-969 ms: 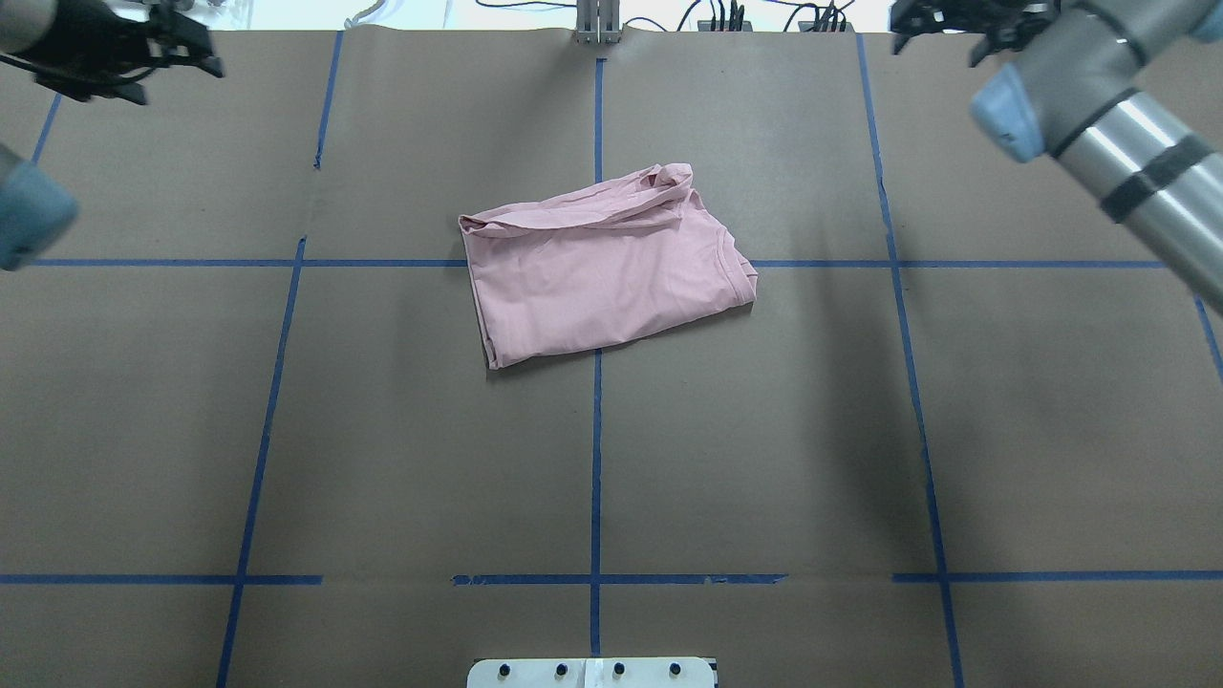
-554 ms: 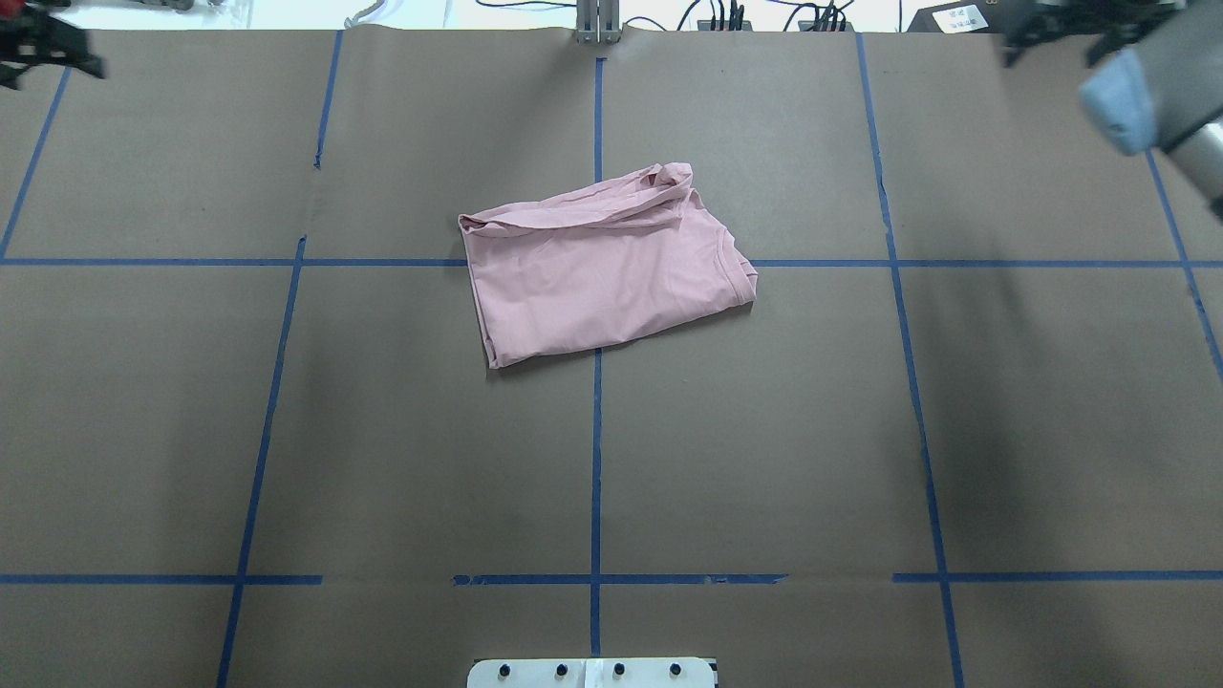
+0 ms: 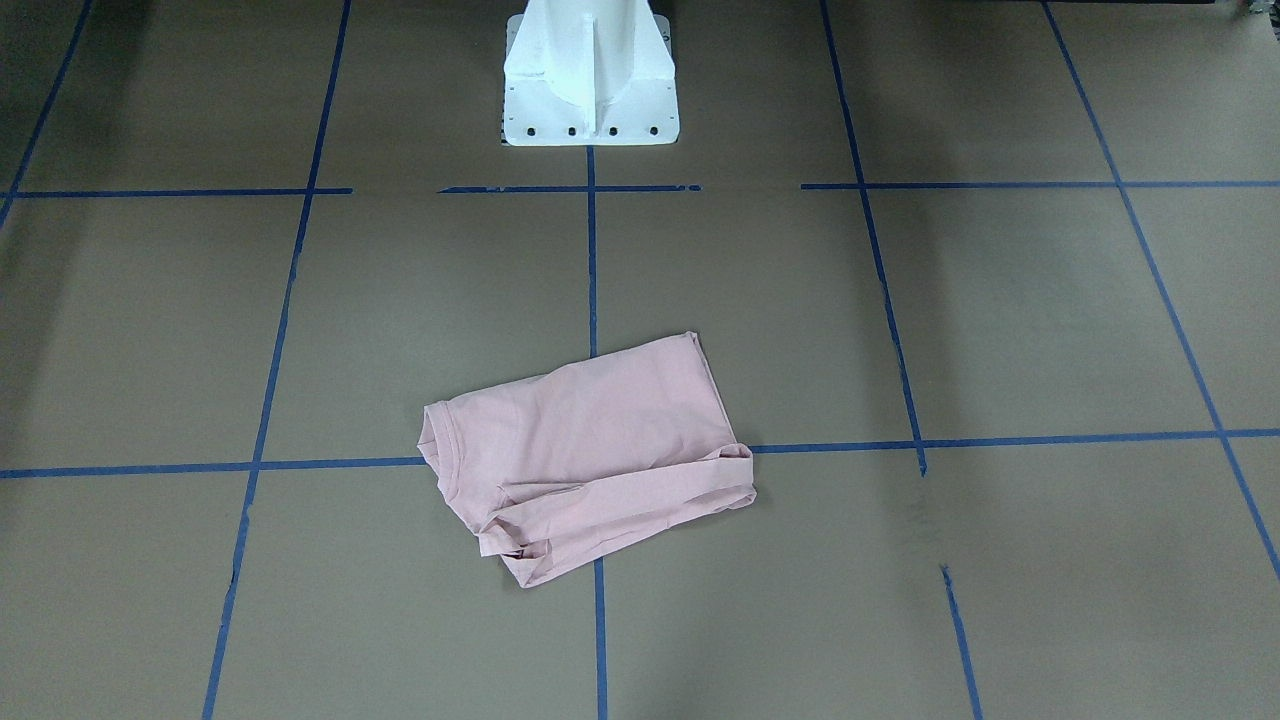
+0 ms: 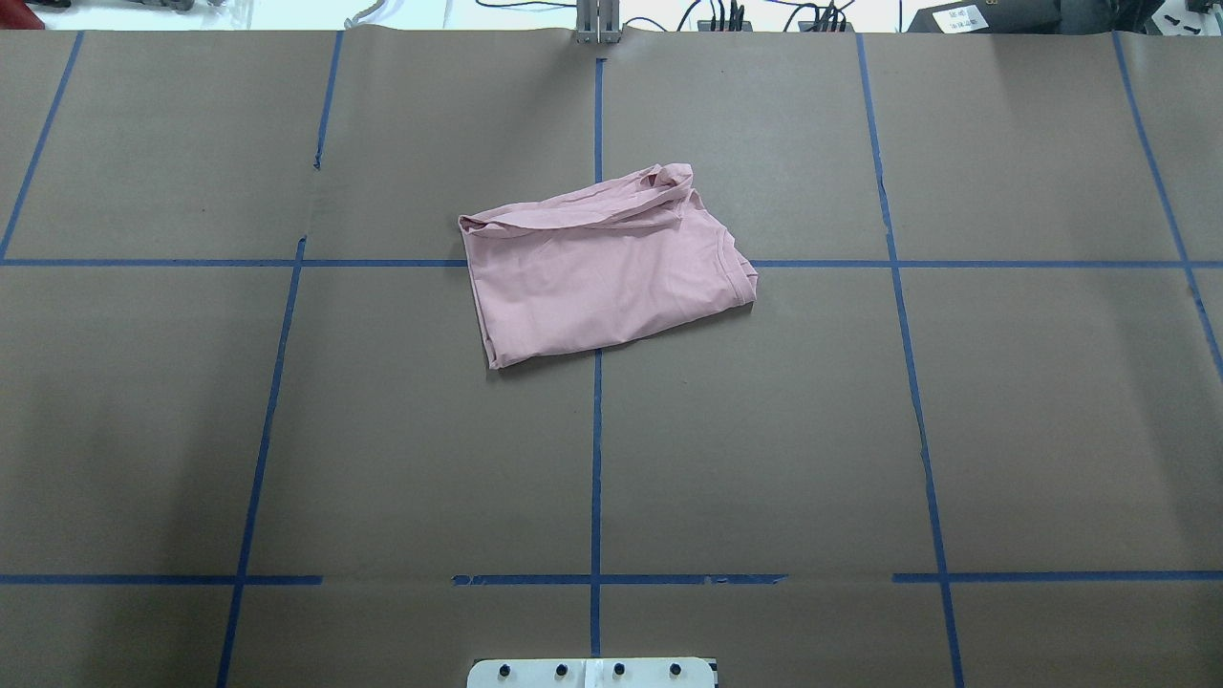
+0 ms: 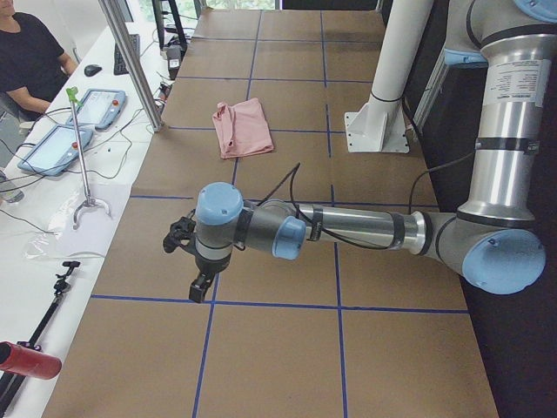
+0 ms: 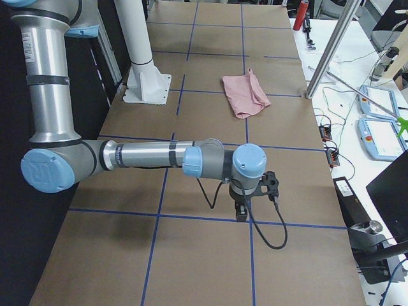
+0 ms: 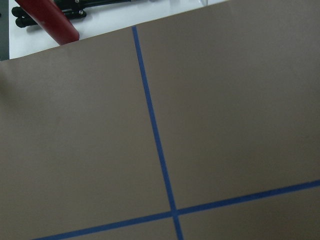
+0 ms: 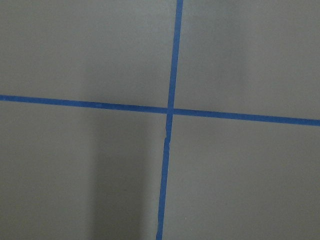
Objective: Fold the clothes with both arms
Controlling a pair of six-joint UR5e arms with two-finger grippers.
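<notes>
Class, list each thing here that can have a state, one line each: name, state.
T-shirt: folded, lying on the table, ungripped.
left gripper: over the table, apart from the T-shirt; open.
right gripper: over the table, apart from the T-shirt; open.

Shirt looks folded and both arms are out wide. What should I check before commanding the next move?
1. Pale pink T-shirt folded into a compact packet, nothing lying on it: ok.
2. Fold neatness: the edge farthest from the robot is bunched and rolled: not ok.
3. Left arm clear of the shirt, over bare paper: ok.
4. Right arm clear of the shirt, over bare paper: ok.
5. Jaws open on both arms: ok.
</notes>
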